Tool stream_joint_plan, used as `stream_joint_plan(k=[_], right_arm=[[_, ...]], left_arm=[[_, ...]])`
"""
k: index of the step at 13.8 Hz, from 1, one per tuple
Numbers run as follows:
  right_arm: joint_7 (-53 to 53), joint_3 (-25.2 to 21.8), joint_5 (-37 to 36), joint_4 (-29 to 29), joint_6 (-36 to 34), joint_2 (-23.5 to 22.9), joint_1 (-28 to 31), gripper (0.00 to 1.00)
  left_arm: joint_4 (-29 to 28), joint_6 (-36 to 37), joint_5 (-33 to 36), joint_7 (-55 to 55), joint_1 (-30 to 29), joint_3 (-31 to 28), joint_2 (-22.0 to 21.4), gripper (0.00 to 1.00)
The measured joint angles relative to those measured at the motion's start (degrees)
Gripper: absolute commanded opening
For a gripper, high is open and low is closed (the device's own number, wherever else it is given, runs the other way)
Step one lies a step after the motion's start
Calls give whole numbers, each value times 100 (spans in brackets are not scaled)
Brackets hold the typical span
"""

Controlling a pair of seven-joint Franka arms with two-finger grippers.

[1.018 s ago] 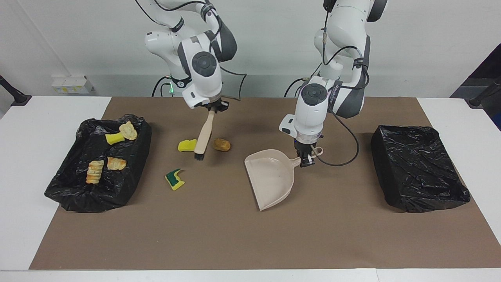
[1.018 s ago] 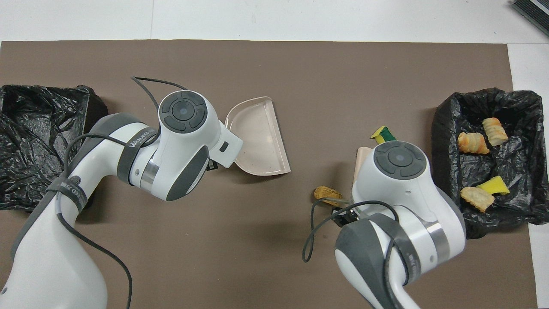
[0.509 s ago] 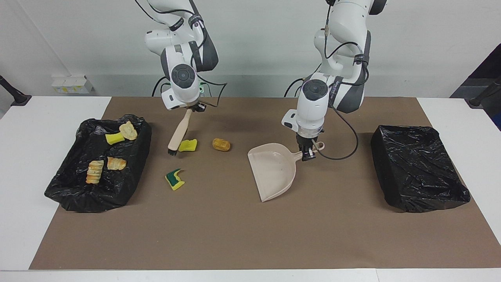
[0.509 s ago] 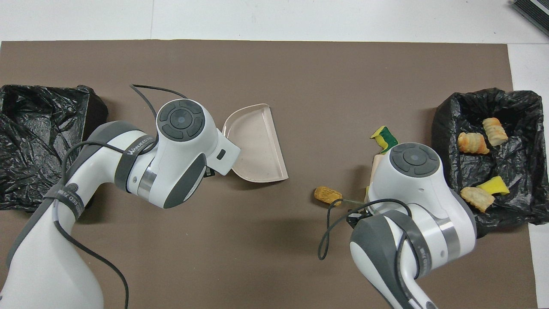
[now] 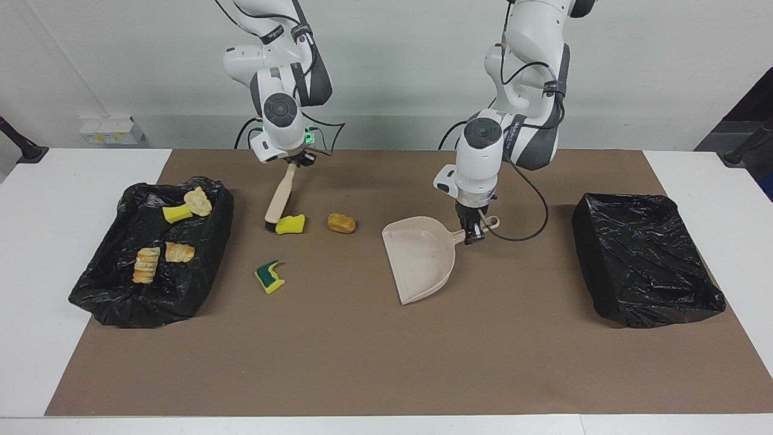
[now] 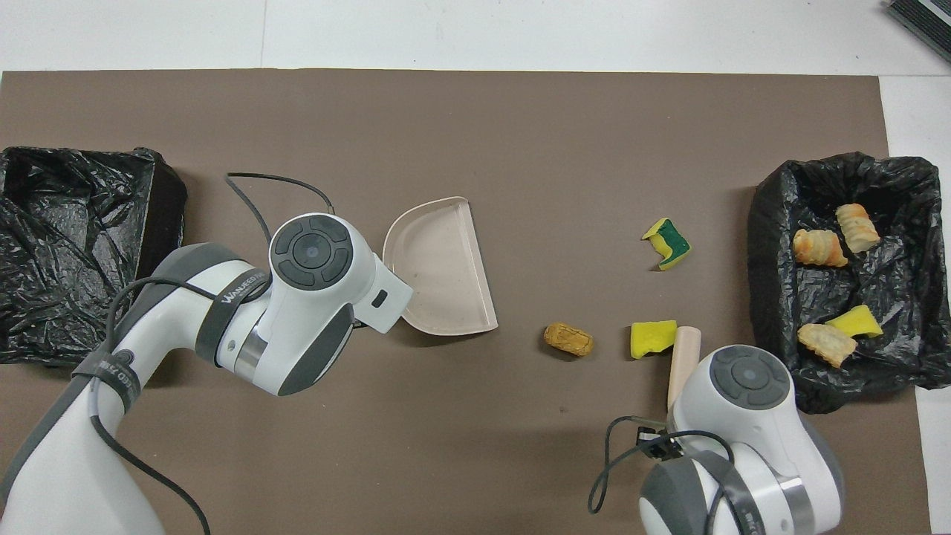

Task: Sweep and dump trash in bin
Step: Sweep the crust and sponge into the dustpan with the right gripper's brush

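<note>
A white table (image 5: 36, 199) carries a brown mat (image 5: 386, 356). At twelve o'clock stands a plain pale wall (image 5: 398, 66); a small white box (image 5: 112, 130) sits at ten o'clock.

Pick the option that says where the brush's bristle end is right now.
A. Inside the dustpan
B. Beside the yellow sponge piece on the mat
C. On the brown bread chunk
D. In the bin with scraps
B: the brush, held by the right gripper, ends beside the yellow sponge piece.

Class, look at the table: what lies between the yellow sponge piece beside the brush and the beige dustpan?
One brown bread-like chunk lies between the yellow sponge piece and the dustpan; otherwise bare brown mat. Both views show it.
</note>
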State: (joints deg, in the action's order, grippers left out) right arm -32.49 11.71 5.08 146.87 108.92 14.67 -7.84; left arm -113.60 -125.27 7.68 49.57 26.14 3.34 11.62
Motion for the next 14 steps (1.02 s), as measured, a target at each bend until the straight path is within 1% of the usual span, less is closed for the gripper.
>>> stream_joint_plan(k=[2, 5, 7, 9, 11, 14], right_arm=[[-315, 9, 292, -76, 380, -197, -281, 0], [-676, 18, 967, -348, 629, -402, -663, 0], [-836, 30, 1241, -454, 719, -479, -861, 0], [-1001, 33, 1352, -655, 772, -643, -1003, 0], [-1118, 38, 1392, -1035, 985, -1080, -1231, 0], [-1248, 45, 1437, -1933, 1077, -1891, -1541, 0]], left_arm=[[-49, -2, 0, 0, 0, 2, -37, 0], [-131, -16, 0, 0, 1, 1, -79, 0], [-182, -36, 0, 0, 0, 0, -102, 0], [-264, -129, 1, 0, 0, -10, -124, 0], [-351, -209, 1, 0, -1, -14, -139, 0], [-394, -236, 1, 0, -1, -16, -160, 0]])
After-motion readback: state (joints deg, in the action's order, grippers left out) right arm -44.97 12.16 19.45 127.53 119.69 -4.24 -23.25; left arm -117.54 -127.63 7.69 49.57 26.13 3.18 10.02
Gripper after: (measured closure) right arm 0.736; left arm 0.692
